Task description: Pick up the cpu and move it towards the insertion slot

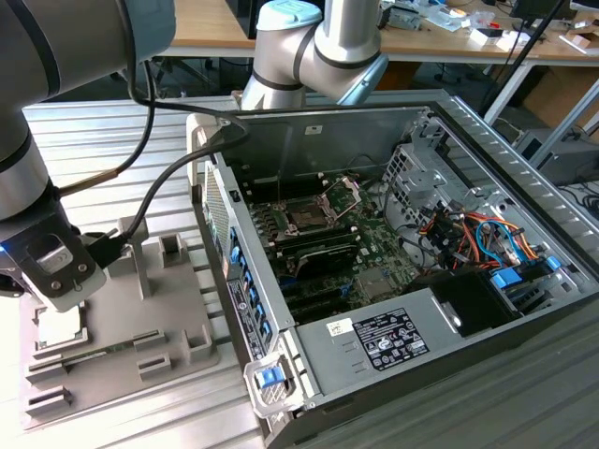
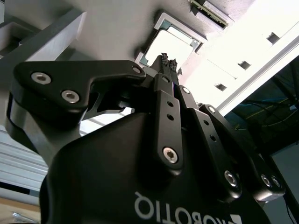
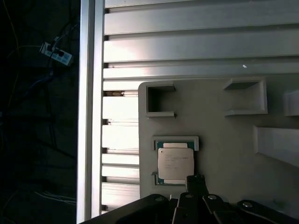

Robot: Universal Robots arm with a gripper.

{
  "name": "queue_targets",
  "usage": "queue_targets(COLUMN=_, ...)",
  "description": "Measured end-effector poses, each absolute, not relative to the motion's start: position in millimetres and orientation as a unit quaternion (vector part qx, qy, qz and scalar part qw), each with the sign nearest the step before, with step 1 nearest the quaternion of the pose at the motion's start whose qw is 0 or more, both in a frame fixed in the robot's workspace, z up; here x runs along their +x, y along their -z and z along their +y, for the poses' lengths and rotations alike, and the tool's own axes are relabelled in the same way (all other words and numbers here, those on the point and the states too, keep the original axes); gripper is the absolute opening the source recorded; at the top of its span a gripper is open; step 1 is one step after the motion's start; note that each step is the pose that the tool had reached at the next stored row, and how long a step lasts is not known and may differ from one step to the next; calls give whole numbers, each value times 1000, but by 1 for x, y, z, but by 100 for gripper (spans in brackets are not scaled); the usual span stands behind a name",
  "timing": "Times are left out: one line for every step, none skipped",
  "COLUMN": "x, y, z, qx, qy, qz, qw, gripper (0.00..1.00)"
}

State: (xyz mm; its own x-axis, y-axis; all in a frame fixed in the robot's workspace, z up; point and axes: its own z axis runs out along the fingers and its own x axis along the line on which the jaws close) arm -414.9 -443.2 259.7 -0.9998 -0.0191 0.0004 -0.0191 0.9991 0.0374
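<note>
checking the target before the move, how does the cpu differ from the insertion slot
The cpu is pale silver-topped; the insertion slot is dark with a silver frame. The cpu lies in the grey tray outside the case; the insertion slot sits on the board inside it. Both are square.

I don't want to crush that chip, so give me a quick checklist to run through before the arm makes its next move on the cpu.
1. cpu lying flat in its pocket of the grey tray: ok.
2. gripper close to the cpu: ok, its tip is beside the chip's edge in the first wrist view.
3. Gripper open to take it: not ok, it looks shut and holds nothing.
4. Gap between gripper and cpu: cannot tell.
5. insertion slot uncovered, plate raised: ok, as far as the exterior view shows.
</note>
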Motion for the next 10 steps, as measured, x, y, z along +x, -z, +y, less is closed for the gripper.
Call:
queue_targets(x=-415, y=-259, z=-443, qx=10, qy=19, qz=-1000, qw=0, gripper=11)
queue_targets(x=-415, y=-259, z=-443, qx=10, qy=19, qz=-1000, qw=0, gripper=11)
queue_targets(x=-416, y=-259, z=-443, qx=10, qy=19, qz=-1000, qw=0, gripper=11)
queue_targets(x=-416, y=-259, z=-443, qx=10, qy=19, qz=-1000, qw=0, gripper=11)
queue_targets(x=-416, y=-259, z=-443, qx=10, qy=19, qz=-1000, qw=0, gripper=11)
queue_targets(x=-417, y=-259, z=-443, qx=10, qy=19, qz=-1000, qw=0, gripper=11)
queue_targets(x=-417, y=-258, z=-443, qx=10, qy=19, qz=-1000, qw=0, gripper=11)
queue_targets(x=-417, y=-258, z=-443, qx=10, qy=19, qz=-1000, qw=0, gripper=11)
queue_targets(x=-417, y=-258, z=-443, qx=10, qy=19, qz=-1000, qw=0, gripper=11)
queue_targets(x=-417, y=-258, z=-443, qx=10, qy=19, qz=-1000, qw=0, gripper=11)
